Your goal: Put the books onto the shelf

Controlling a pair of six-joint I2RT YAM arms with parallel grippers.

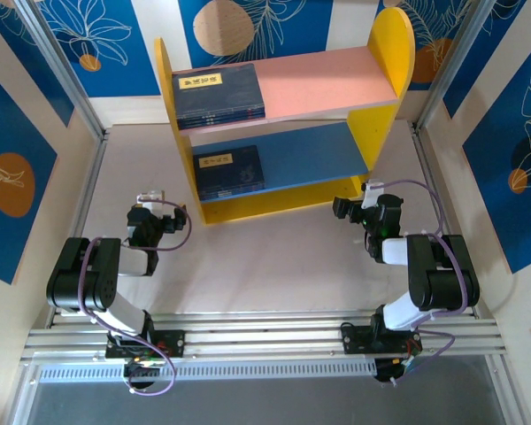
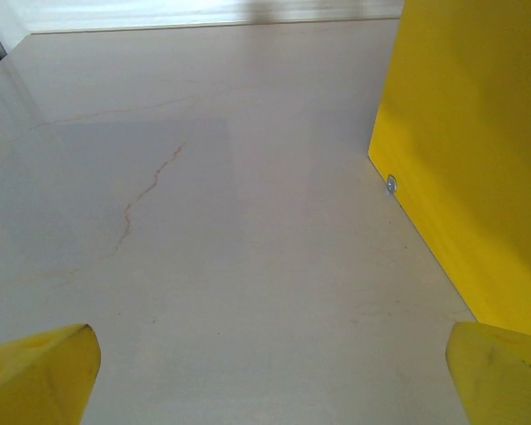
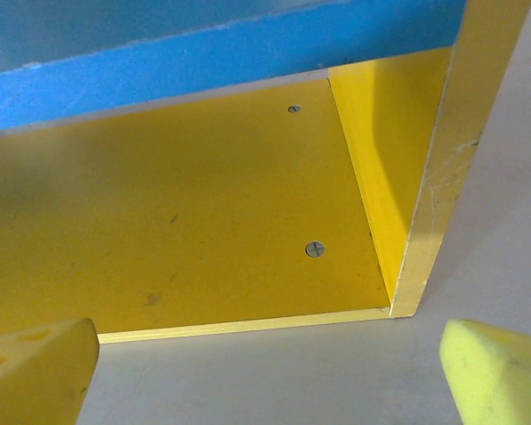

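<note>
On the shelf (image 1: 323, 84), two stacks of books (image 1: 218, 96) lie flat.
Left pincer (image 2: 270, 367) and right pincer (image 3: 270, 367) gape empty; swinging this near could nudge the shelf.

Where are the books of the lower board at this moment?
In the top view, the lower books lie flat at the left end of the blue board, beside the left yellow panel, under the upper books.

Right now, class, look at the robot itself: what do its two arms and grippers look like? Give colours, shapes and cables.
The left arm and right arm have bulky black joints with white links between them. A thin purple cable loops along each. The left gripper and right gripper each have two blocky yellow fingers.
</note>
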